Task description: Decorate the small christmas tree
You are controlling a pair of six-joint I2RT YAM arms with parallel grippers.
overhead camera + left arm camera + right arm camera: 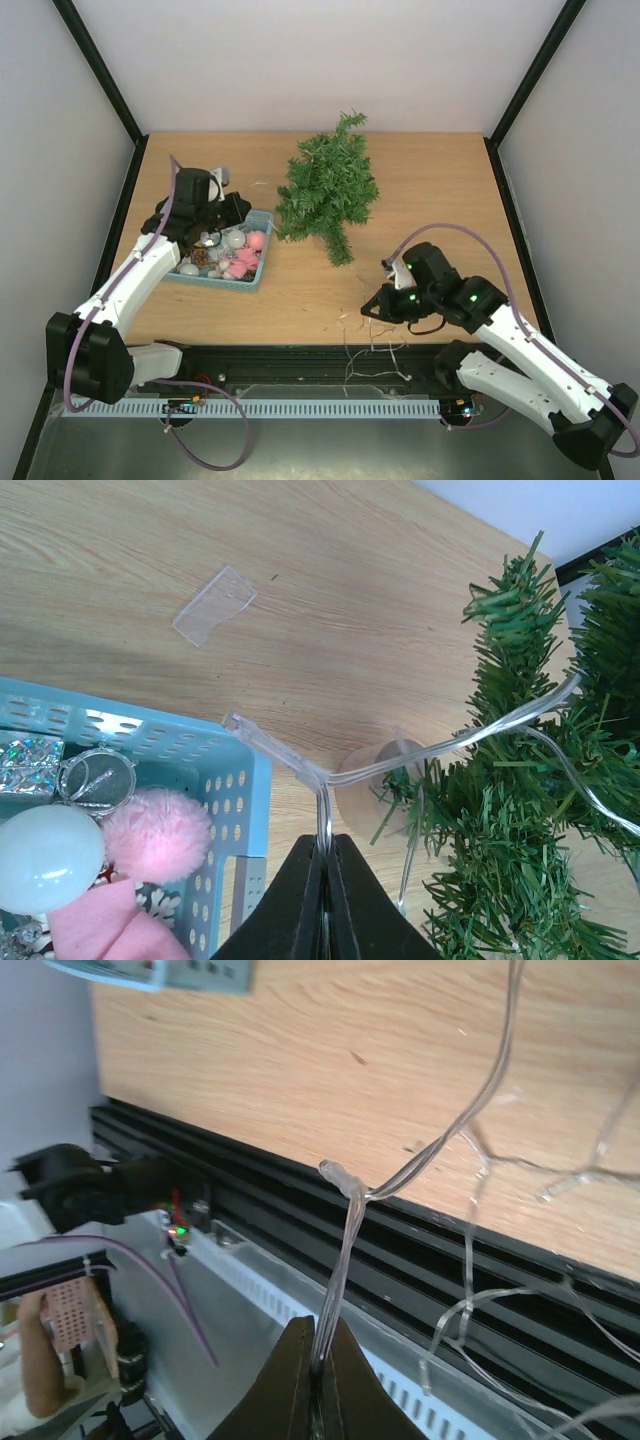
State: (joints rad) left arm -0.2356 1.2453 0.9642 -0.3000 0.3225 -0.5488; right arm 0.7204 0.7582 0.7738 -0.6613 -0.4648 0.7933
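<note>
— Small christmas tree [328, 190]: where is it from our jaws?
— Begin at the left gripper [322, 855], pinched shut on the clear light string [500, 725]. The tree is just right of those jaws, with the string running into its branches. The teal basket [235, 780] sits to their left.
— And the right gripper [318, 1338]?
— It's clamped on another stretch of string, with the tree well beyond and to the left.
— How will it handle?
— We judge it light and bristly. The branches give, so we'd steady it by the trunk.
</note>
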